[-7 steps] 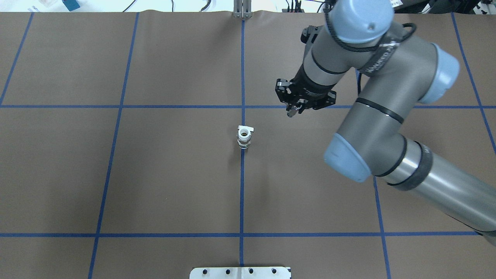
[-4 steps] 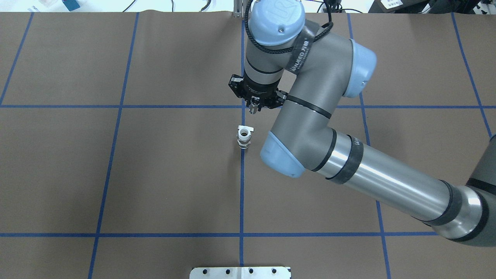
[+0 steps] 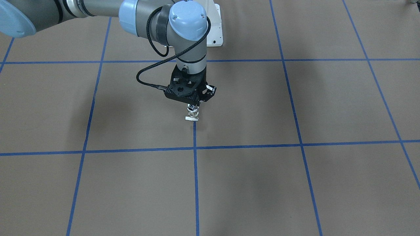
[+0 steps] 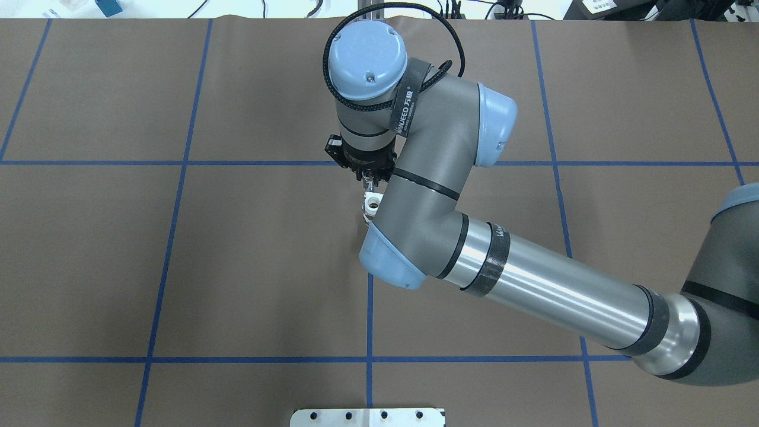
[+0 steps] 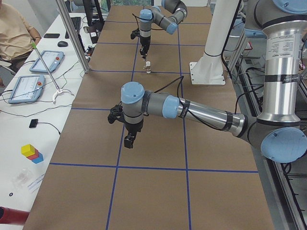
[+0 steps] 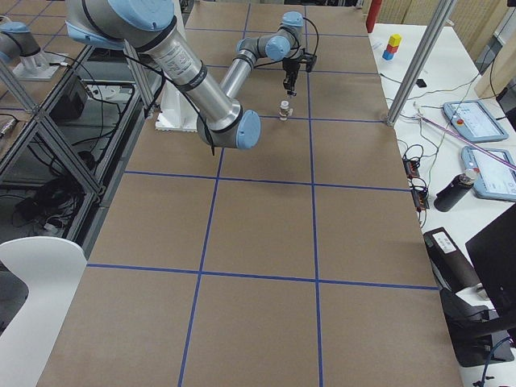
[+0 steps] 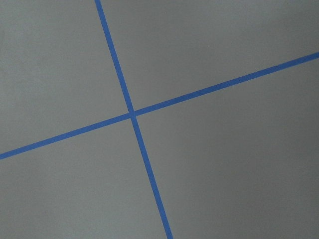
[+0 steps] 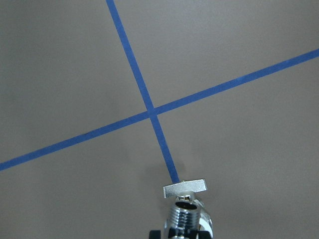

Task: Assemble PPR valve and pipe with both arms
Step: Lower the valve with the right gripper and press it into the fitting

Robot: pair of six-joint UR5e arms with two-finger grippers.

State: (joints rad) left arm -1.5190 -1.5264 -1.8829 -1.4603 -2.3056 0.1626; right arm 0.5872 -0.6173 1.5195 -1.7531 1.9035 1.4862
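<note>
The PPR valve [image 4: 372, 205] stands upright on the centre blue line, white ring on top and flat tab beside it; it also shows in the front view [image 3: 193, 117]. My right gripper [image 4: 369, 177] is shut on the small chrome pipe [image 8: 187, 218] and holds it just above the valve; I cannot tell if they touch. In the right wrist view the valve's tab [image 8: 184, 188] pokes out past the pipe. My left gripper [image 5: 129, 141] hangs above bare table far from the valve, seen only in the left side view, so I cannot tell its state.
The brown mat has a grid of blue tape [image 4: 178, 163]. The white pedestal base [image 3: 215, 31] stands behind the valve. A metal plate [image 4: 367, 417] lies at the near table edge. A seated operator [image 5: 14, 33] and tablets are beside the table.
My right arm swung leftward across the overhead view with the pipe in its gripper, from right of the valve to directly over it. The valve has not moved.
</note>
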